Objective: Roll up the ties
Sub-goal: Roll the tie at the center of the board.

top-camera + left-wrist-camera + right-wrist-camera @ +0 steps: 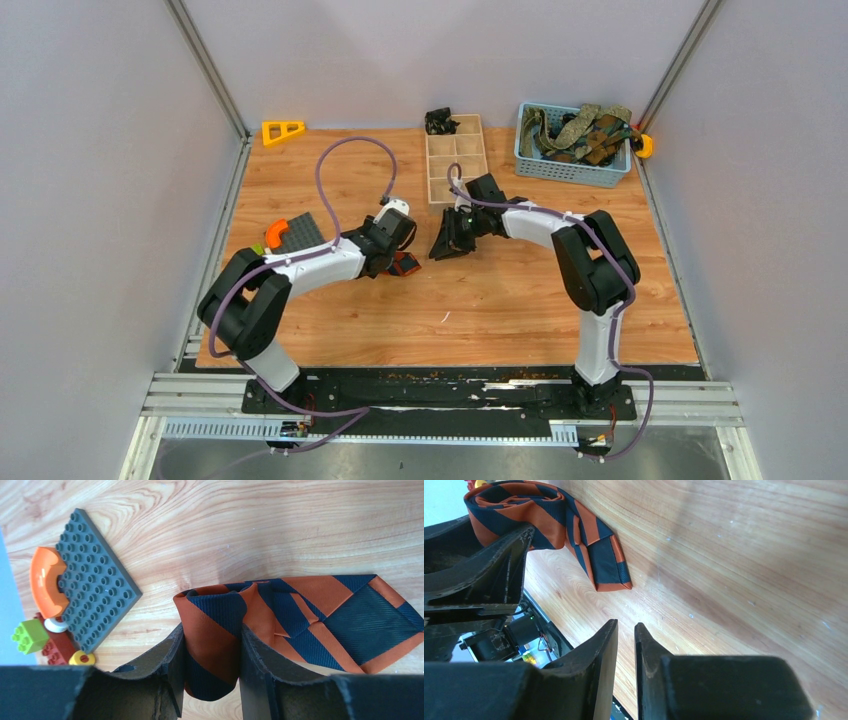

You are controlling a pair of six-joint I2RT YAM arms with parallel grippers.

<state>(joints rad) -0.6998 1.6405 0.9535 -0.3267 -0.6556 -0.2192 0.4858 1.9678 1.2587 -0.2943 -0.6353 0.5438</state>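
1. Top external view: the left gripper (400, 262) sits low over the wooden table (520, 310), near its middle. A bit of the orange-and-navy striped tie (408, 267) shows at its tip. The right gripper (440, 250) is just beside it, with its fingers angled toward the left one.
2. Same view, far right corner: the other ties (580, 130), olive and brown, are heaped in a blue basket (570, 172). A wooden compartment tray (455, 160) stands next to the basket. A grey baseplate (300, 233) lies behind the left arm.
3. Left wrist view: both fingers are clamped on the rolled end of the striped tie, and the roll stands upright between the pads. The wide pointed end lies flat on the wood, off to the picture's right.
4. Same view, left side: an orange curved piece (45, 580) rests at the baseplate's edge. A green brick (30, 636) and a yellow ring (80, 658) lie close by.
5. Right wrist view: the right gripper's jaws stand a narrow gap apart over bare wood, with nothing between them. The striped tie is apart from them, at the picture's upper left, in the left gripper's fingers.
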